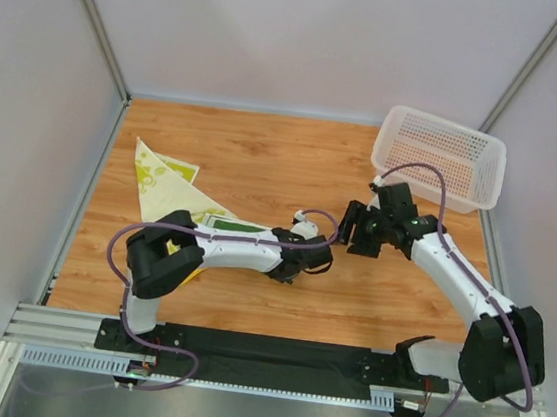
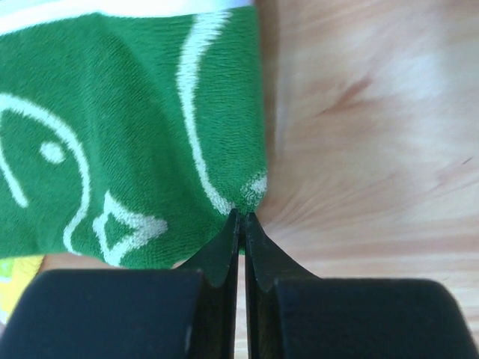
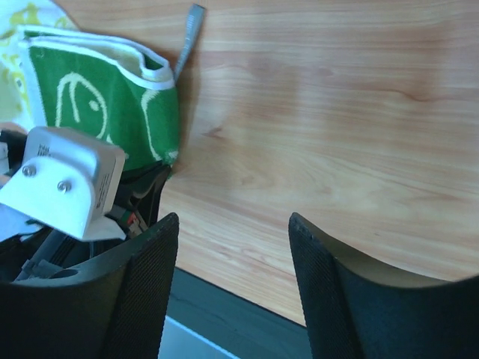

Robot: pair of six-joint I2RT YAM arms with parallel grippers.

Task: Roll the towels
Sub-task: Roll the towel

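left gripper pinched on green towel corner, right gripper open over bare wood

left gripper (image 2: 239, 218): clenched, the two fingers pressed together with no gap showing. the tips meet right at the lower corner of the dark green towel (image 2: 135, 112), and the cloth puckers where they bite, so it is grasping that corner. the towel lies flat on the tabletop (image 1: 264, 157), white line drawings facing up.

right gripper (image 3: 232, 221): released, jaws wide apart, nothing between them, touching nothing. it hangs over bare wood just right of the green towel's edge and close to the left gripper. in the top view the two grippers sit near each other at mid-table.

the green towel is folded, with a white border and a small grey loop tab (image 3: 191, 34) sticking out at its far corner. it rests partly on the cream-yellow towel (image 1: 161, 180), which is spread toward the left side of the tabletop with one pointed corner aimed at the back. in the top view the left arm hides most of the green towel.

white basket (image 1: 477, 186) is at the far right corner, well apart from both towels.
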